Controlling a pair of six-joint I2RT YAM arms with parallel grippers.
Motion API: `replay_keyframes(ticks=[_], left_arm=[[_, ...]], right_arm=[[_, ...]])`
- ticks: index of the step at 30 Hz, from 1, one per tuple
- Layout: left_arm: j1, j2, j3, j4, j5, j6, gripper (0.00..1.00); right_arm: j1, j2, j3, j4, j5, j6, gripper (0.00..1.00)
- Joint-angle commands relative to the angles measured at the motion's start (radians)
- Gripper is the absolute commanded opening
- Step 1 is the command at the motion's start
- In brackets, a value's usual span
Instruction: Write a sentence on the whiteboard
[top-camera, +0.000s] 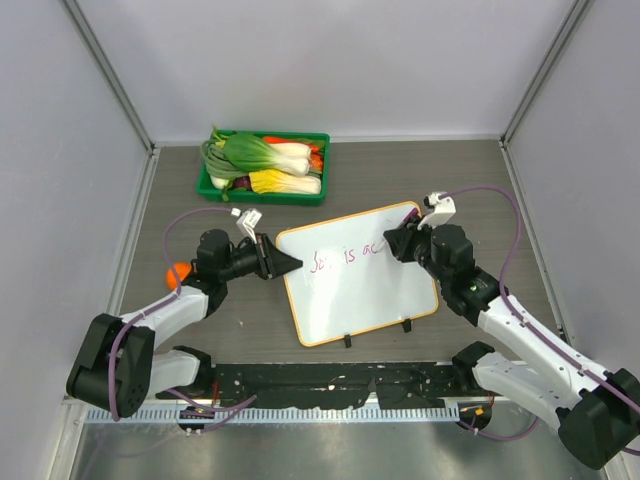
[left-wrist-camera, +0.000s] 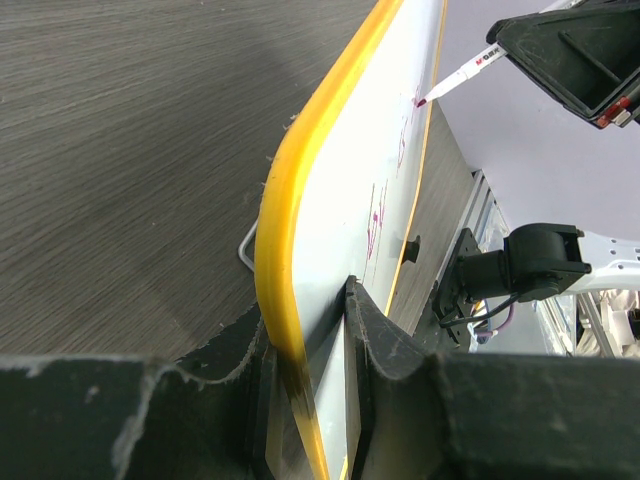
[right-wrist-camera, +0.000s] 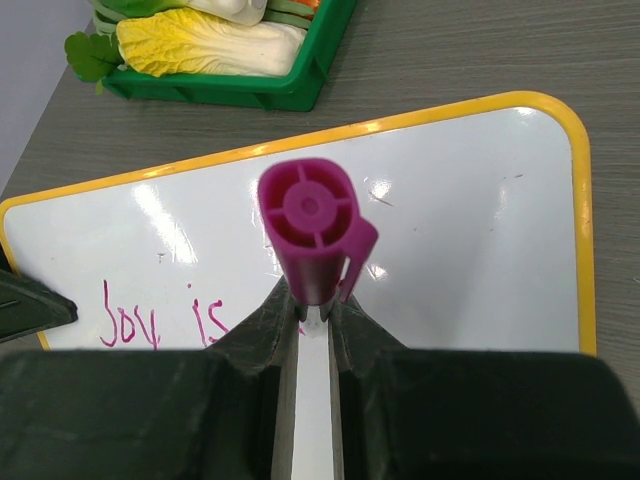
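The sentence reads "Joy is" plus a bit we can't make out, pink, up top on the whiteboard sitting mid-table. Our left claw pinches the board's yellow left edge, and the right claw is clamped on a pink marker. Behind it, a green tray holds leafy greens and a yellow cabbage.

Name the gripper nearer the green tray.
Left. Left gripper, clamping the whiteboard's edge, sits just short of the green tray; right gripper, holding the marker, is farther right.
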Motion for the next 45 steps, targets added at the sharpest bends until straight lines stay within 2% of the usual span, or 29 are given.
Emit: replay_keyframes(ticks=[1, 25, 45], left_arm=[[-0.002, 0.020, -0.028, -0.084, -0.132, 0.165, 0.00], [-0.002, 0.018, -0.028, -0.084, -0.129, 0.168, 0.00], [-0.002, 0.017, -0.028, -0.086, -0.127, 0.168, 0.00]], right_arm=[[-0.002, -0.024, 0.049, 0.033, 0.060, -0.020, 0.01], [-0.002, 0.055, 0.099, 0.146, 0.132, 0.008, 0.01], [-0.002, 0.011, 0.023, 0.093, 0.092, 0.015, 0.01]])
